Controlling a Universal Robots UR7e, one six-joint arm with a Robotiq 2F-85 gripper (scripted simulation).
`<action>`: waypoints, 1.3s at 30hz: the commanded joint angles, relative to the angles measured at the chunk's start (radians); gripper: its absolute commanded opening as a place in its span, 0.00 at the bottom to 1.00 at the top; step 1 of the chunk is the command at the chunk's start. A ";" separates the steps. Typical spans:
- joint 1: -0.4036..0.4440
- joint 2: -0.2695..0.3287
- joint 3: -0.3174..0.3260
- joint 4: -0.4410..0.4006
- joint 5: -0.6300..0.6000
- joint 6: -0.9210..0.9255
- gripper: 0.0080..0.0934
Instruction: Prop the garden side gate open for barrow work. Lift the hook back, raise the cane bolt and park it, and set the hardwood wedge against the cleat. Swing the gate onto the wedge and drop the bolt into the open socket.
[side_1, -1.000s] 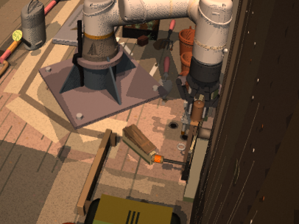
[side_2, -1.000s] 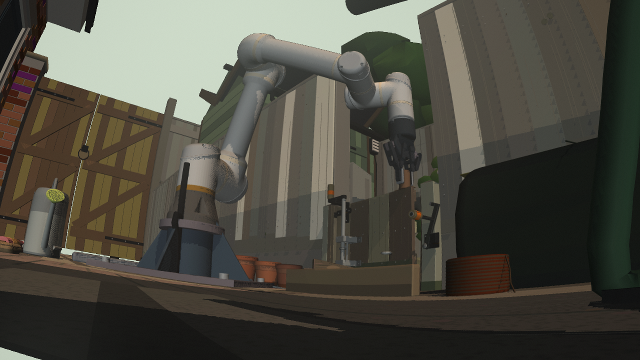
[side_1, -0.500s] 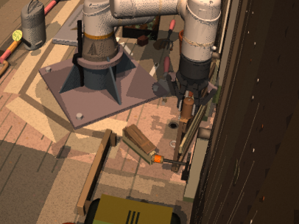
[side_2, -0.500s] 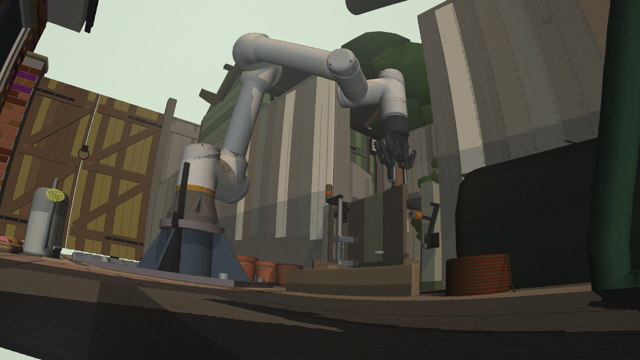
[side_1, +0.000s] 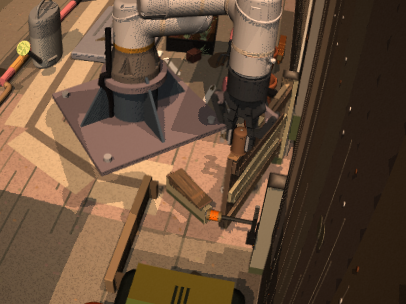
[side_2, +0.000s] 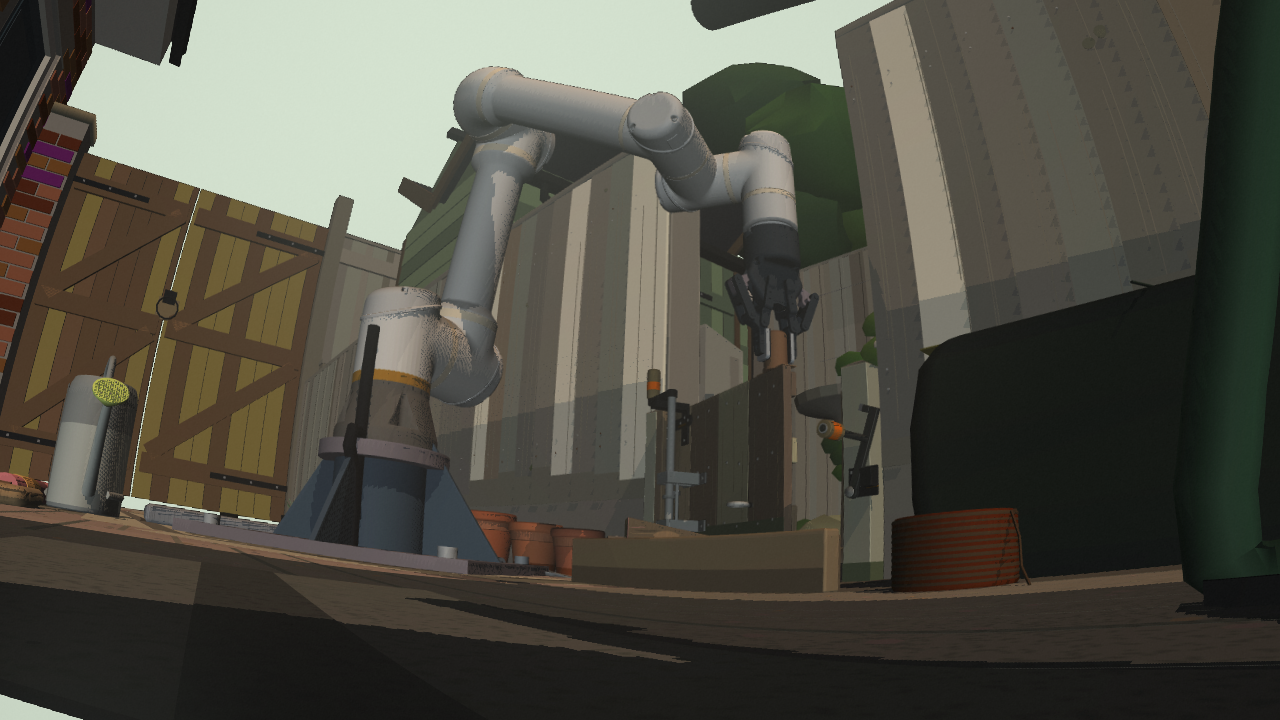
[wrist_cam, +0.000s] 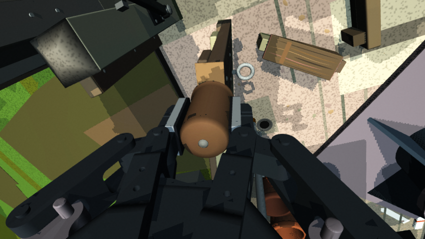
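Note:
A brown cylindrical grip (wrist_cam: 205, 119) stands on top of the gate's free end (side_1: 240, 137). The two finger pads of my gripper (wrist_cam: 205, 114) are clamped on its sides. The gate (side_1: 257, 160) (side_2: 747, 448) stands part way swung out from the fence. The hardwood wedge (side_1: 189, 192) (wrist_cam: 301, 56) lies on the paving to the left of the gate. It is near the end of a long wooden cleat (side_1: 130, 230). The orange-tipped hook (side_1: 215, 216) (side_2: 831, 430) sticks out from the post. The cane bolt (side_2: 658, 439) stands on the gate's hinge-ward side. A dark socket hole (wrist_cam: 264, 124) shows in the paving.
The arm's base plate (side_1: 135, 120) fills the paving to the left. A tall fence (side_1: 345, 150) runs along the right. A watering can (side_1: 45, 32) stands far left. Terracotta pots (side_2: 533, 537) sit by the base. A yellow box (side_1: 180, 287) lies at the bottom edge.

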 joint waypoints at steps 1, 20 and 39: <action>-0.003 -0.004 0.004 0.000 -0.001 0.004 0.00; -0.057 -0.082 0.090 -0.009 -0.001 0.079 0.00; -0.095 -0.142 0.152 -0.010 -0.001 0.134 0.00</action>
